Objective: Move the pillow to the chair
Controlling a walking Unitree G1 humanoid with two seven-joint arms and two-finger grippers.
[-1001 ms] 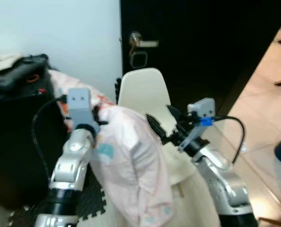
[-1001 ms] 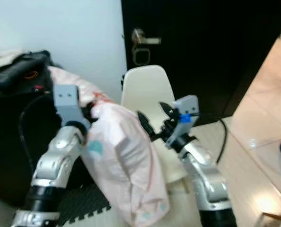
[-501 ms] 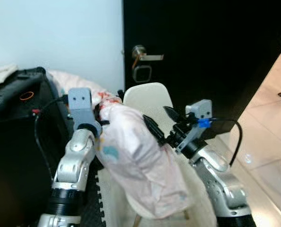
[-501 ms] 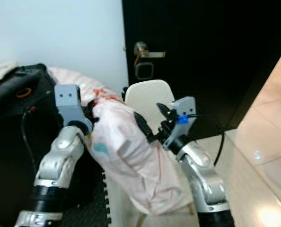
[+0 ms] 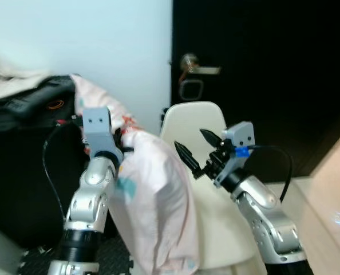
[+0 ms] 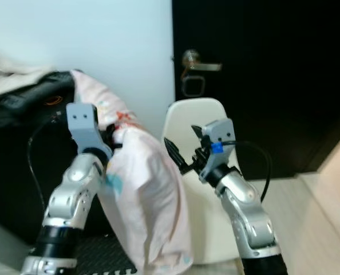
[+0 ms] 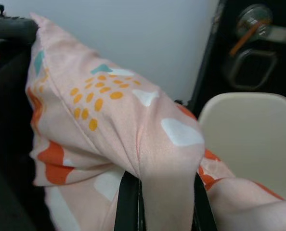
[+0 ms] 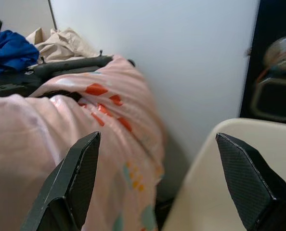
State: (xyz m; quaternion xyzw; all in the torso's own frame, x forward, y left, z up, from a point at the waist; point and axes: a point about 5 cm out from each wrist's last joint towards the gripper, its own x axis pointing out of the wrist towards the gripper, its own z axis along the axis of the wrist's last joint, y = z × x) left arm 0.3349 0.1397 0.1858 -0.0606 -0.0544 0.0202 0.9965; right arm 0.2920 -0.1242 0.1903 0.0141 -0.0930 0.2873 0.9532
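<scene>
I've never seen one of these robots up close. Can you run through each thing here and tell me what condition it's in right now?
Pillow: held up, hanging limp beside the chair, not yet on the seat.
Left gripper: shut on a fold of the pillow.
Right gripper: open, holding nothing, next to the pillow.
Chair: upright, seat bare.
Door: closed, handle level.
Black bag: lying on the dark furniture at left.

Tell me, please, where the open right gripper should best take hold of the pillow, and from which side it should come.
Probably the upper right edge of the pillow, from the chair side. The left gripper pinches a top fold, so the pillow hangs limp; the right gripper, jaws open, is beside that edge. A second grip there would spread the fabric.
</scene>
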